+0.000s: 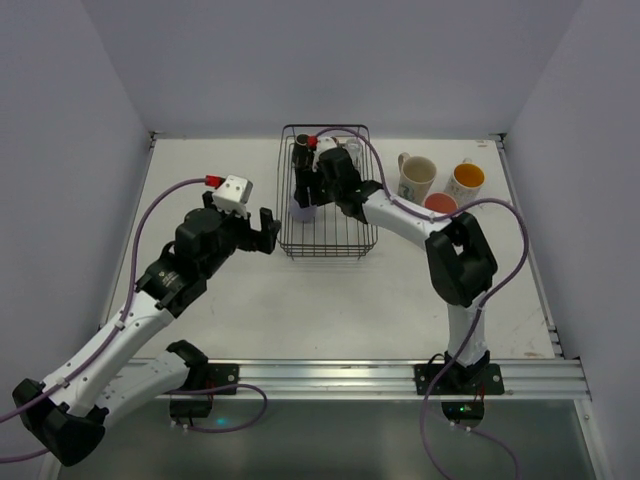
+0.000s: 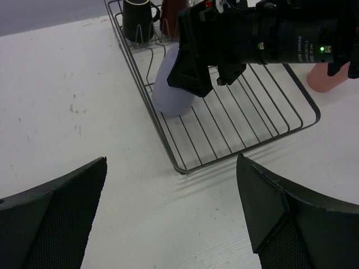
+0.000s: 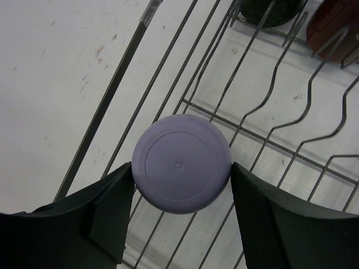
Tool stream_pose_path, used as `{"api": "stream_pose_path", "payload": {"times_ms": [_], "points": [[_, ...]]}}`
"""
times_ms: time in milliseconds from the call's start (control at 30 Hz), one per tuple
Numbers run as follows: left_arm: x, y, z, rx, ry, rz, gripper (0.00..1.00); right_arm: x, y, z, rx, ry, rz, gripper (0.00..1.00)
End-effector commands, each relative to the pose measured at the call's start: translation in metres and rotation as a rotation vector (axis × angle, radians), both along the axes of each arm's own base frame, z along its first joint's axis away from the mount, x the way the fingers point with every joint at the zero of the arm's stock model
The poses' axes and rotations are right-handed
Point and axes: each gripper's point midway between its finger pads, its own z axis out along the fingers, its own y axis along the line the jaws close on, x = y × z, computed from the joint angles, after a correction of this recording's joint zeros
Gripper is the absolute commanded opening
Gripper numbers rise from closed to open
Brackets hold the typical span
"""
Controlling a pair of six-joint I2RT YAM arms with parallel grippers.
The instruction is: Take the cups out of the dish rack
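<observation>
The black wire dish rack point(image 1: 330, 243) stands at the table's middle back. A lavender tumbler point(image 1: 302, 212) stands upside down at its left side. My right gripper point(image 1: 306, 196) reaches down into the rack, and its fingers touch both sides of the tumbler point(image 3: 181, 162). A black mug point(image 3: 272, 10) and a brown mug point(image 3: 336, 22) sit at the rack's far end. My left gripper point(image 1: 268, 232) is open and empty, hovering over the table just left of the rack's near corner point(image 2: 188, 167). The tumbler also shows in the left wrist view point(image 2: 171, 92).
A cream printed mug point(image 1: 416, 177), an orange-lined mug point(image 1: 466, 180) and a pink tumbler point(image 1: 440, 204) stand on the table right of the rack. The right arm's forearm stretches over the rack's right side. Grey walls enclose the table.
</observation>
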Motion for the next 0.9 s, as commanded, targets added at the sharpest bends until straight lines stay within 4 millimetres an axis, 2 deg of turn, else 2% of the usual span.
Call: {"api": "stream_pose_path", "payload": {"times_ms": [0, 33, 67, 200, 267, 333, 367, 433, 467, 500, 533, 567, 600, 633, 667, 733, 867], "points": [[0.005, -0.014, 0.019, -0.103, -0.035, -0.030, 1.00, -0.009, 0.004, 0.094, 0.199, -0.167, -0.001, 0.43], [0.005, -0.016, 0.021, -0.117, -0.035, -0.034, 1.00, -0.015, -0.001, 0.121, 0.241, -0.214, -0.003, 0.43], [0.005, -0.018, 0.025, -0.144, -0.034, -0.035, 1.00, -0.023, -0.007, 0.114, 0.238, -0.203, -0.004, 0.43], [0.006, -0.029, 0.034, -0.229, -0.035, -0.054, 1.00, -0.050, -0.026, 0.139, 0.308, -0.244, -0.013, 0.43], [0.004, -0.041, 0.032, -0.292, -0.007, -0.092, 1.00, -0.065, -0.039, 0.151, 0.354, -0.267, -0.022, 0.43], [0.008, -0.049, 0.034, -0.341, -0.009, -0.103, 0.98, -0.076, -0.044, 0.164, 0.438, -0.266, -0.017, 0.42], [0.005, -0.057, 0.029, -0.371, 0.024, -0.131, 0.97, -0.091, -0.050, 0.166, 0.476, -0.251, 0.008, 0.42], [0.012, -0.064, 0.033, -0.417, 0.011, -0.140, 0.91, -0.098, -0.063, 0.180, 0.619, -0.215, -0.005, 0.41], [0.012, -0.068, 0.029, -0.447, 0.035, -0.139, 0.89, -0.109, -0.076, 0.176, 0.674, -0.175, 0.034, 0.41], [0.015, -0.071, 0.031, -0.472, 0.029, -0.145, 0.86, -0.114, -0.081, 0.190, 0.778, -0.170, 0.047, 0.41], [0.015, -0.074, 0.027, -0.490, 0.039, -0.154, 0.86, -0.118, -0.088, 0.190, 0.810, -0.159, 0.054, 0.40], [0.011, -0.082, 0.030, -0.526, 0.051, -0.194, 0.85, -0.123, -0.096, 0.179, 0.819, -0.122, 0.075, 0.40], [0.012, -0.088, 0.038, -0.556, 0.025, -0.223, 0.84, -0.129, -0.099, 0.186, 0.848, -0.128, 0.093, 0.40], [0.010, -0.092, 0.039, -0.573, 0.025, -0.249, 0.84, -0.133, -0.102, 0.186, 0.853, -0.129, 0.099, 0.40], [0.005, -0.098, 0.041, -0.598, 0.035, -0.291, 0.84, -0.137, -0.104, 0.180, 0.852, -0.119, 0.096, 0.40], [0.004, -0.106, 0.048, -0.634, 0.026, -0.333, 0.84, -0.147, -0.105, 0.188, 0.876, -0.129, 0.131, 0.40], [-0.001, -0.120, 0.045, -0.673, 0.077, -0.398, 0.83, -0.160, -0.104, 0.189, 0.909, -0.117, 0.171, 0.40]]}}
